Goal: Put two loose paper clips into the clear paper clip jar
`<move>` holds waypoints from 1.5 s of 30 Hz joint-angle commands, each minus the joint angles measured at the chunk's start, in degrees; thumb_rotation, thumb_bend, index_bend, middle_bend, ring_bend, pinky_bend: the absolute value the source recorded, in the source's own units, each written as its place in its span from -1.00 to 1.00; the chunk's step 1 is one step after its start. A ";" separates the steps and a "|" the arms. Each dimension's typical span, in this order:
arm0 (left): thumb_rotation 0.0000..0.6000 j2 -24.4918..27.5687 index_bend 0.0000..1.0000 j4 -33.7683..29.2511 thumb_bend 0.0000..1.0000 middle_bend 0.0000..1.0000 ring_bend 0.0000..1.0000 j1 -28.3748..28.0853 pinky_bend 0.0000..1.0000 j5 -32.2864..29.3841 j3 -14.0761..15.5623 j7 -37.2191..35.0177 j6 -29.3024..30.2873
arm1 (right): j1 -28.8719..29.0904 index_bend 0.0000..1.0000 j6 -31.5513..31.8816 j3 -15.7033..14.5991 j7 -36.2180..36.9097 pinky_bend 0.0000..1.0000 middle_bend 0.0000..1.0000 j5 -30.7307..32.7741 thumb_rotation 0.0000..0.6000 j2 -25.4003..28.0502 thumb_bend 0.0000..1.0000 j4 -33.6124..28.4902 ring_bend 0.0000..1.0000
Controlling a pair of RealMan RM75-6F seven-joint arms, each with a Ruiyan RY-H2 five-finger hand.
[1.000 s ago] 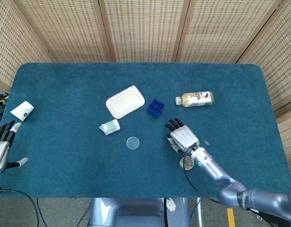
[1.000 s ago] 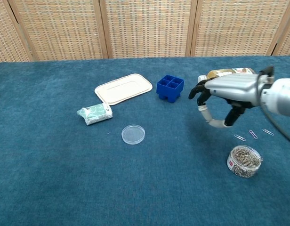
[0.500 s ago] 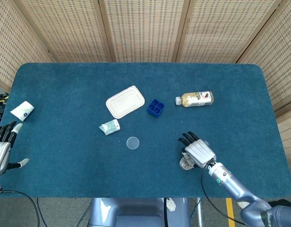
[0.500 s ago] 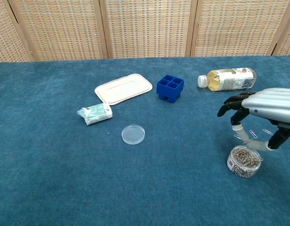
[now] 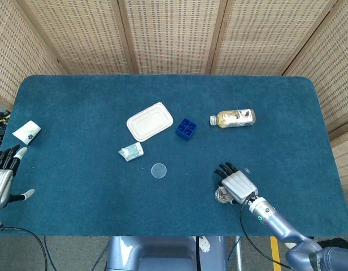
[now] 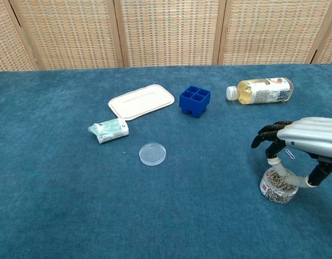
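Right robot hand [image 6: 298, 148] hangs directly over the clear paper clip jar [image 6: 279, 186], near front-right of the blue worktop [image 6: 74, 205]; thumb and a finger reach down to the jar's open mouth. Whether a clip is pinched between them I cannot tell — too small, and the chest view only shows the tips close together at the rim. Jar stands upright, already holding a heap of clips, lid off; the round clear lid [image 6: 152, 154] lies flat well to the left, mid-worktop. One loose paper clip [image 6: 289, 155] shows just behind the jar, partly under the robot hand; in the head view a clip [image 5: 247, 170] lies just right of and behind the fingers. Key relation: loose clips lie on the far side of the jar from the robot, just beyond the right robot hand, long axis slanted roughly diagonal to the worktop edge. So the next reach is a short move away from the body, not sideways. Left robot hand [image 5: 3, 176] sits off the far-left edge, fingers spread, holding nothing, a white packet just beyond its fingertips; right is clearly the nearer one. Also on the worktop: bottle [image 6: 260, 90] lying on its side, blue tray [image 6: 194, 100], white container lid [image 6: 140, 101], small wrapped packet [image 6: 108, 130].
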 commanded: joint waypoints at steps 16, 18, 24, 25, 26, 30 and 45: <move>1.00 0.06 -1.00 -0.10 -0.77 -1.00 -1.00 -0.04 -1.00 0.07 0.01 0.02 -0.04 | -0.35 -0.07 -0.42 0.80 0.89 -0.99 -0.73 -0.83 1.00 0.67 -0.53 -0.57 -1.00; 1.00 0.09 -1.00 -0.12 -0.77 -1.00 -1.00 -0.02 -1.00 0.13 0.00 0.01 0.05 | -0.38 -0.07 -0.33 0.95 0.79 -0.99 -0.73 -0.87 1.00 0.74 -0.53 -0.73 -1.00; 1.00 0.21 -1.00 -0.09 -0.77 -1.00 -1.00 0.08 -1.00 0.18 -0.03 -0.41 0.17 | -0.71 -0.07 0.90 1.74 0.99 -0.98 -0.73 -1.26 1.00 1.75 -0.53 -2.24 -1.00; 1.00 0.24 -1.00 -0.10 -0.77 -1.00 -1.00 0.07 -1.00 0.19 -0.03 -0.48 0.15 | -0.82 -0.07 1.39 1.98 1.19 -0.98 -0.73 -1.45 1.00 2.20 -0.52 -2.80 -1.00; 1.00 0.28 -1.00 -0.11 -0.77 -1.00 -1.00 0.07 -1.00 0.21 -0.03 -0.57 0.14 | -1.02 -0.07 2.22 2.33 1.53 -0.98 -0.73 -1.76 1.00 2.94 -0.52 -3.68 -1.00; 1.00 0.53 -1.00 -0.29 -0.77 -1.00 -1.00 0.23 -1.00 0.49 0.01 -1.03 0.42 | -2.81 -0.07 6.83 3.25 3.41 -0.98 -0.73 -3.47 1.00 6.46 -0.51 -7.00 -1.00; 1.00 0.15 -1.00 0.87 -0.86 -1.00 -1.00 2.63 -1.00 4.99 1.32 -2.41 5.33 | -20.25 -0.99 31.93 1.28 7.04 -1.00 -1.00 -6.37 1.00 12.01 -1.00 -2.72 -1.00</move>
